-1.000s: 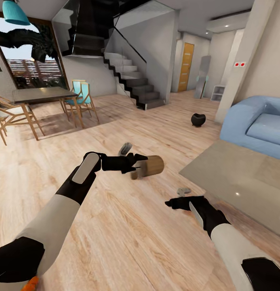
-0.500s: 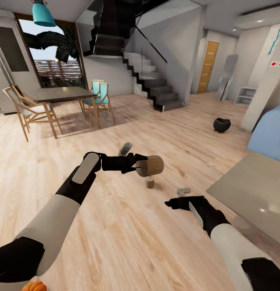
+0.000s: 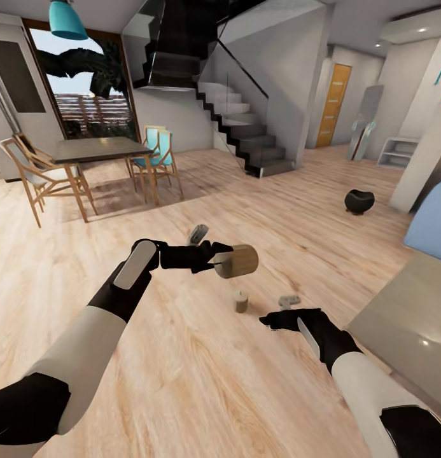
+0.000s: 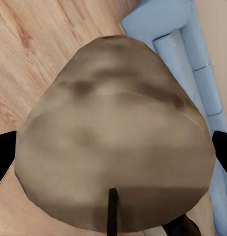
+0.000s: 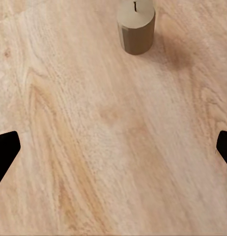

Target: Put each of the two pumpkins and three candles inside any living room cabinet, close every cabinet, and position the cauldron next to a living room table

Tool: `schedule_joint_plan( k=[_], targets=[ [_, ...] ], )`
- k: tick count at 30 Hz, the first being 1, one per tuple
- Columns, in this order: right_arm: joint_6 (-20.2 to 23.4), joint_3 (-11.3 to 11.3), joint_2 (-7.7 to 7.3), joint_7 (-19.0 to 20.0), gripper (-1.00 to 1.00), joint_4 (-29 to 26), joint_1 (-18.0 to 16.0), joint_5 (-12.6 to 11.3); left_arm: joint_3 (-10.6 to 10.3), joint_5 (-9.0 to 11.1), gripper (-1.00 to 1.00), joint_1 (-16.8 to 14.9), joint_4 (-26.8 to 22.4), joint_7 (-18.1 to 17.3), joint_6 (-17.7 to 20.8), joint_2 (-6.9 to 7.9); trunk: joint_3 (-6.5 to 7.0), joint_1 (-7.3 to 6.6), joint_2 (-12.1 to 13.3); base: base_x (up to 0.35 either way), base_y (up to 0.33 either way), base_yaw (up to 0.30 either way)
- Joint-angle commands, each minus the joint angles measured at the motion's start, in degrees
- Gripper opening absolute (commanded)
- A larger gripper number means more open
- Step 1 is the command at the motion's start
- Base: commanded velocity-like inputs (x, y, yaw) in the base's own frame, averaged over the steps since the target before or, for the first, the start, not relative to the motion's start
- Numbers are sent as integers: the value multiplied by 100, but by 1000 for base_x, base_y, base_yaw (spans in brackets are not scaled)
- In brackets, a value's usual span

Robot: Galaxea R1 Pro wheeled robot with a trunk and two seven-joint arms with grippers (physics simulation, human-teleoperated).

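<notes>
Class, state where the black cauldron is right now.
In the head view the cauldron sits on the wood floor right of centre, just left of the blue sofa and to the right of the staircase.

The view has swung left; the blue sofa point(image 3: 431, 224) sits nearer the edge.

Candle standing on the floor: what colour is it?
Dull tan-beige candle with a dark wick, clearest in the right wrist view.

Tan candle point(image 3: 236, 261) sideways in left pincer point(image 3: 215, 257), second candle point(image 3: 241, 301) upright on floor
</notes>
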Motion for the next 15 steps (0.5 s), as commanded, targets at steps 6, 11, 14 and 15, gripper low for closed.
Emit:
schedule_joint_plan(
  k=[6, 11, 14, 15],
  targets=[
    [0, -6, -2, 0, 100, 0, -1, 3, 1, 58, -100, 1, -2, -3, -8, -14, 0, 0, 0, 332, 0, 0],
    [0, -9, -8, 0, 100, 0, -1, 3, 2, 59, -100, 2, -1, -9, -37, 3, 0, 0, 0, 332, 0, 0],
    [0, -6, -9, 0, 100, 0, -1, 3, 1, 59, -100, 2, 3, -10, -41, 2, 0, 0, 0, 332, 0, 0],
    [0, -5, -9, 0, 100, 0, -1, 3, 1, 59, -100, 2, 4, -11, -42, 4, 0, 0, 0, 332, 0, 0]
  ],
)
